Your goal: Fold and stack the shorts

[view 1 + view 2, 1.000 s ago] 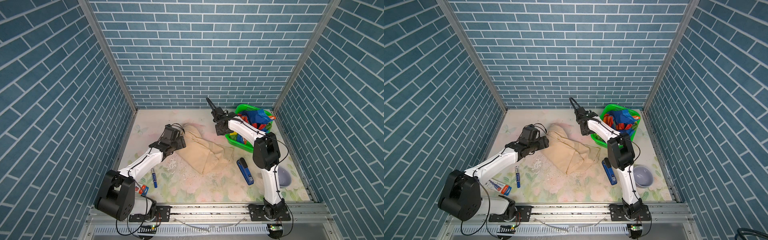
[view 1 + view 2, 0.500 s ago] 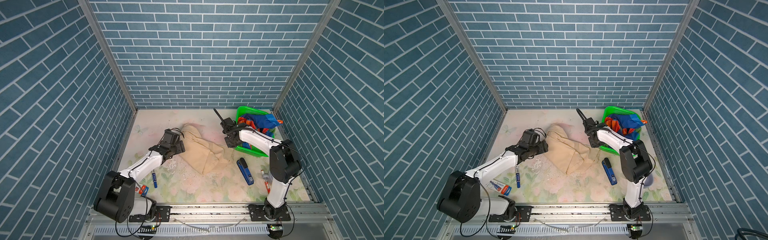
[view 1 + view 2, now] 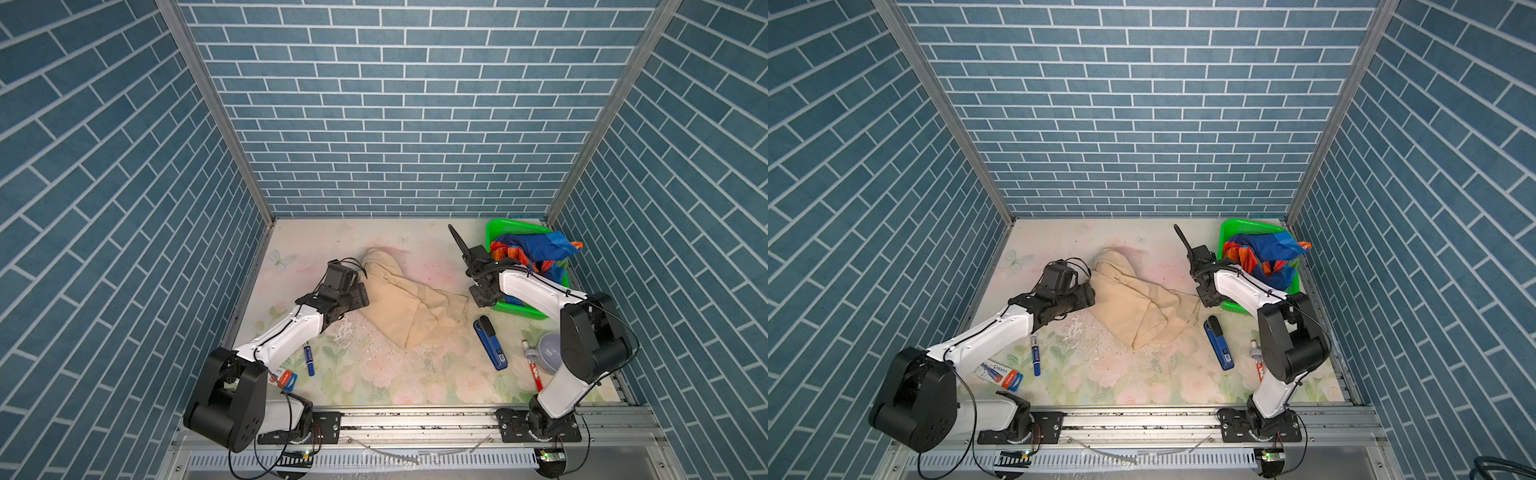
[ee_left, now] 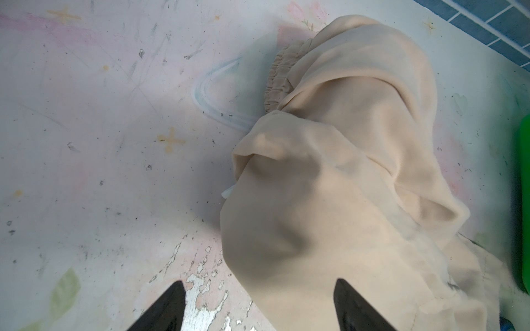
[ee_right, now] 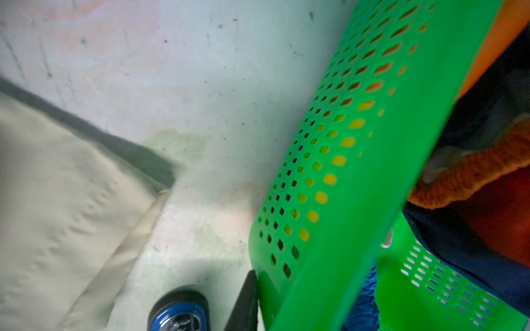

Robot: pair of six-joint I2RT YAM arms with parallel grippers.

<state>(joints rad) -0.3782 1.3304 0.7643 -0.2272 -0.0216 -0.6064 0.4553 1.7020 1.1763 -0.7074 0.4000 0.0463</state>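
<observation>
The green mesh basket (image 3: pixel 519 311) had slid toward three o'clock, and the right gripper (image 3: pixel 484 300) had gone with it. One black finger pressed the basket's perforated plastic wall from outside. The other was hidden behind the wall, so it seemed to be pinching it. There were two pairs of shorts. The shiny rainbow shorts (image 3: pixel 536 249) sat heaped in the basket at two o'clock. The soft beige shorts (image 3: pixel 407 307) lay crumpled mid-table. The left gripper (image 4: pixel 258 280) stood at their nine o'clock, jaws spread. Print on the blue marker (image 3: pixel 308 359) was too small to read.

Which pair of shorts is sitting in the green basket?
The rainbow-striped shorts, bunched inside the green basket. The beige shorts lie out on the table, outside it.
</observation>
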